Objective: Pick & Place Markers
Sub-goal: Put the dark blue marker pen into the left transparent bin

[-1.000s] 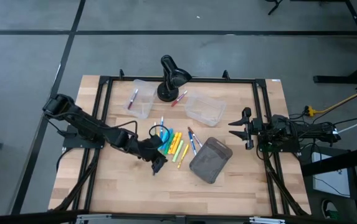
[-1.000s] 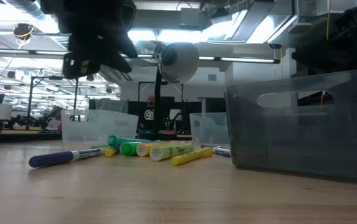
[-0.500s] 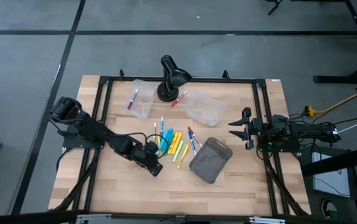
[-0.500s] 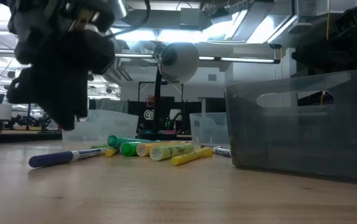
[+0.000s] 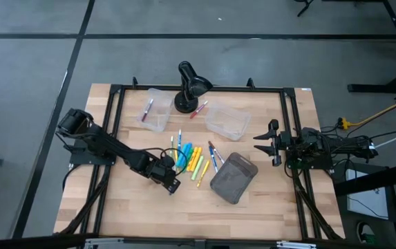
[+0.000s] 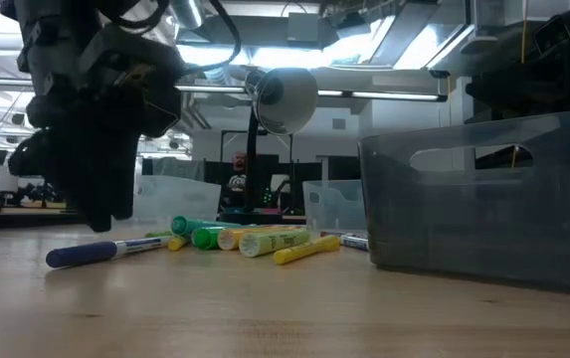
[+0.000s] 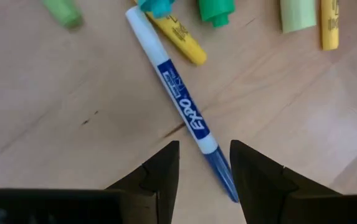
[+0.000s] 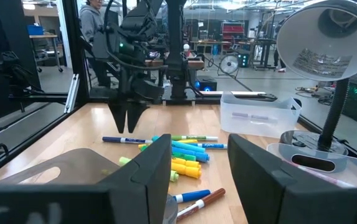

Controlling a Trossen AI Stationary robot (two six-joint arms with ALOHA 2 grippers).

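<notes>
Several markers in yellow, green, blue and orange lie in a loose pile (image 5: 192,160) on the wooden table, also seen in the low view (image 6: 255,239). A blue-and-white marker (image 7: 179,93) lies apart at the pile's near-left side (image 6: 95,254). My left gripper (image 5: 173,185) hangs open just above it, pointing down, one finger on each side of its blue cap end (image 7: 218,171), touching nothing. My right gripper (image 5: 265,144) waits open at the table's right side. A red marker (image 5: 147,109) lies in the far-left clear bin.
Two clear bins (image 5: 155,109) (image 5: 227,121) stand at the far side, either side of a black desk lamp (image 5: 191,86). A red marker (image 5: 199,109) lies beside the lamp's base. A grey container (image 5: 233,178) sits right of the pile. People stand in the room beyond (image 8: 94,25).
My left gripper has come down from well above the table to just over the blue-and-white marker, tipping to point more steeply down. The markers have stayed where they were.
</notes>
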